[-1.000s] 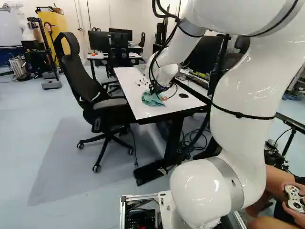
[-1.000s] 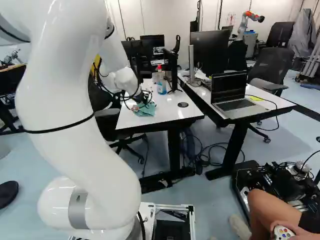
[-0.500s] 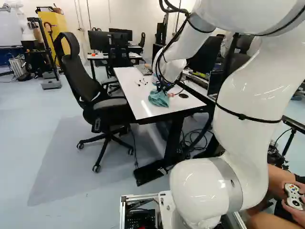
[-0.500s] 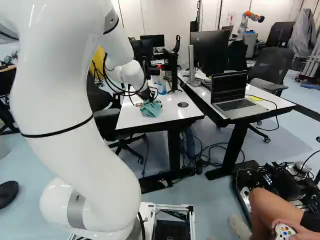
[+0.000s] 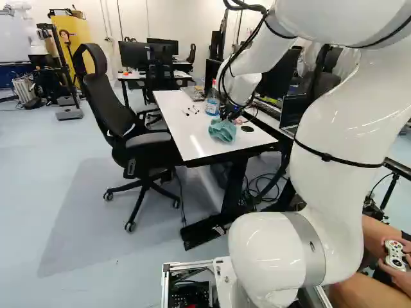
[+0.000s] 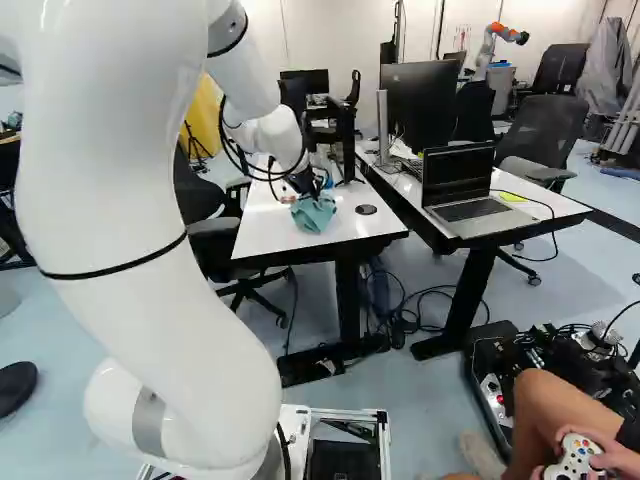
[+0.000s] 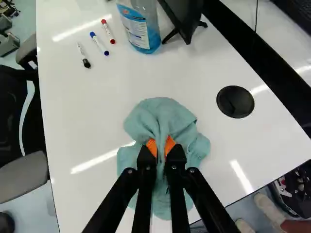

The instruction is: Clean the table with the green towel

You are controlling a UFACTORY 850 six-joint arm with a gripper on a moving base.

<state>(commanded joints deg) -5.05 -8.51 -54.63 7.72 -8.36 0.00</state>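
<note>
Glossy white, the tabletop (image 7: pixel 82 116) carries a bottle (image 7: pixel 146 29) and three markers (image 7: pixel 98 43), all ahead of the end effector (image 7: pixel 161 146). Within the last second the arm (image 5: pixel 334 128) has drawn the green towel (image 7: pixel 163 114) across toward the round black cap (image 7: pixel 235 102), probably a wiping stroke under way. Pinched between the orange pads (image 7: pixel 151 147), the bunched cloth spreads ahead of and beneath them.
</note>
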